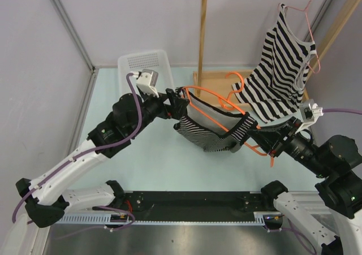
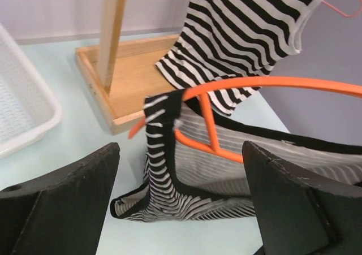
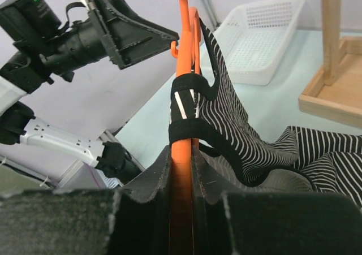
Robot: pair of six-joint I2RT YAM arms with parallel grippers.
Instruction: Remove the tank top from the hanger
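A black-and-white striped tank top hangs on an orange hanger held above the table between my two arms. My right gripper is shut on the hanger's right end. In the right wrist view its jaws clamp the orange bar, and a strap wraps the bar just beyond them. My left gripper is open and empty at the hanger's left end. In the left wrist view the other strap and the hanger lie beyond the wide-open fingers, untouched.
A second striped tank top hangs on a pink hanger on a wooden rack whose base stands just behind. A white mesh basket sits at the back left. Walls close both sides.
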